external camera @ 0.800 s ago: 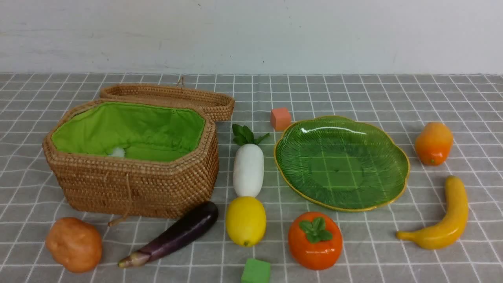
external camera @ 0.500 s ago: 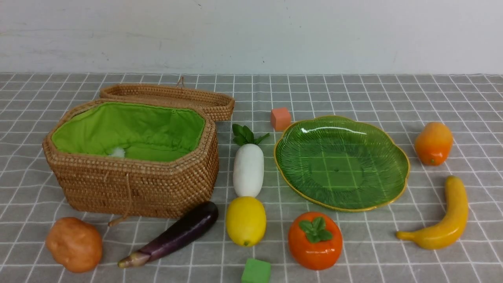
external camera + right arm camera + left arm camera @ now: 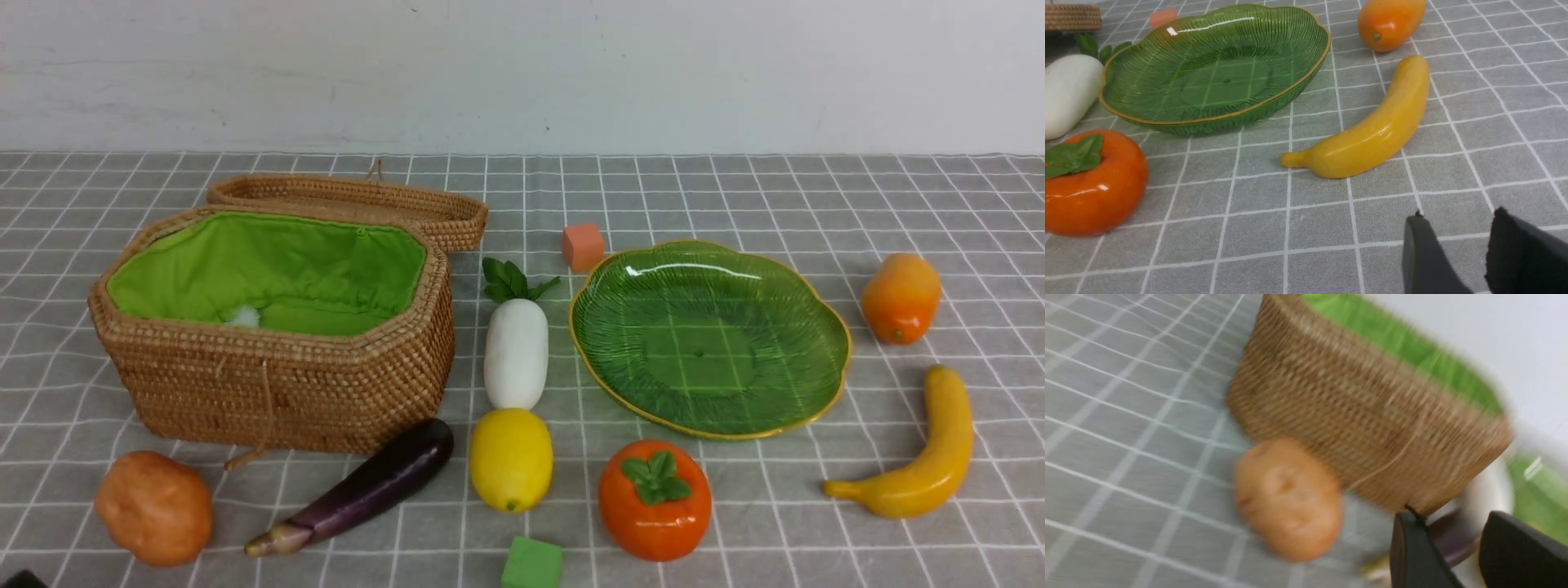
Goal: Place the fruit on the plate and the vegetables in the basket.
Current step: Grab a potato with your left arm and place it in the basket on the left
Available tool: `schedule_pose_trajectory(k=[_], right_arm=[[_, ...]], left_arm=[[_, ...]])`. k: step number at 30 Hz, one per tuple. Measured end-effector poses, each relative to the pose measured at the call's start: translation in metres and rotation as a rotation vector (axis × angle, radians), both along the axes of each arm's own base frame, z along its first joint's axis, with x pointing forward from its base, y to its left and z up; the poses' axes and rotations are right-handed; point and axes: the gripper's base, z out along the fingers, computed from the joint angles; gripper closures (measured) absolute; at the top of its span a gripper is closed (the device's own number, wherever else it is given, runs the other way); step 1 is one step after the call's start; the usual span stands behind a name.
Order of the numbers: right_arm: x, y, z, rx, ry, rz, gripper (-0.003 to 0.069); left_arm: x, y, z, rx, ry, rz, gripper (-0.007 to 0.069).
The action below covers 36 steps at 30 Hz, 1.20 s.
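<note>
The basket [image 3: 277, 384] stands open at the left, its lid laid back. The green plate [image 3: 710, 343] lies empty at the right. Between them lies the radish [image 3: 516, 351], with the lemon [image 3: 511, 459] touching its near end. Potato [image 3: 153, 506] and eggplant [image 3: 367, 486] lie in front of the basket. Persimmon [image 3: 655, 500], banana [image 3: 922, 457] and mango [image 3: 900, 297] lie around the plate. My left gripper [image 3: 1453, 522] hangs open near the potato [image 3: 1288, 498], empty. My right gripper [image 3: 1458, 216] is open over bare cloth, short of the banana [image 3: 1372, 130].
A small orange cube [image 3: 583, 247] sits behind the plate and a small green cube [image 3: 531, 565] at the near edge between lemon and persimmon. A white wall closes the back of the table. A dark bit of my left arm [image 3: 20, 580] shows at the near left corner.
A dark piece of my left arm has come into the near left corner of the front view. Nothing on the table has moved.
</note>
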Motion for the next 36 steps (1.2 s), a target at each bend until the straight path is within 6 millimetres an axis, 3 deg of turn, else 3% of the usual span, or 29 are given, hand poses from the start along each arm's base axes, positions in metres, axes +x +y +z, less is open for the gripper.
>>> schedule_pose_trajectory(k=[5,8,11,14,16,18,21,24,30,33,35,36], right_arm=[[0.000,0.000,0.000,0.000,0.000,0.000,0.0418],[0.000,0.000,0.000,-0.004,-0.001,0.000,0.0418],[0.000,0.000,0.001,0.002,-0.016,-0.005,0.0418],[0.002,0.003,0.005,0.258,-0.064,-0.033,0.0418],[0.003,0.004,0.010,0.423,-0.112,-0.051,0.0418],[0.004,0.004,0.017,0.587,-0.175,-0.067,0.0418],[0.004,0.004,0.020,0.661,-0.202,-0.075,0.0423],[0.000,0.010,0.029,0.710,-0.120,-0.026,0.0454],[-0.011,0.027,0.120,0.342,0.069,0.288,0.0550],[-0.010,0.032,0.153,0.215,0.142,0.383,0.0572],[-0.006,0.037,0.185,0.069,0.250,0.496,0.0584],[-0.005,0.039,0.191,0.029,0.278,0.525,0.0585]], left_arm=[[0.001,0.003,0.013,-0.414,-0.126,0.050,0.0386],[0.000,0.004,0.014,-0.481,-0.132,0.052,0.0405],[-0.001,-0.002,0.020,-0.458,-0.074,0.003,0.0469],[-0.009,-0.011,0.046,-0.350,-0.030,-0.093,0.0601],[-0.013,-0.016,0.062,-0.269,0.034,-0.156,0.0638],[-0.011,-0.023,0.071,-0.185,0.168,-0.228,0.0638],[-0.008,-0.028,0.075,-0.124,0.298,-0.290,0.0638],[0.000,-0.030,0.079,-0.064,0.451,-0.343,0.0638],[0.028,-0.026,0.083,0.038,0.755,-0.366,0.0638],[0.042,-0.023,0.084,0.080,0.821,-0.351,0.0638],[0.060,-0.019,0.086,0.123,0.871,-0.330,0.0638],[0.066,-0.018,0.088,0.127,0.883,-0.327,0.0638]])
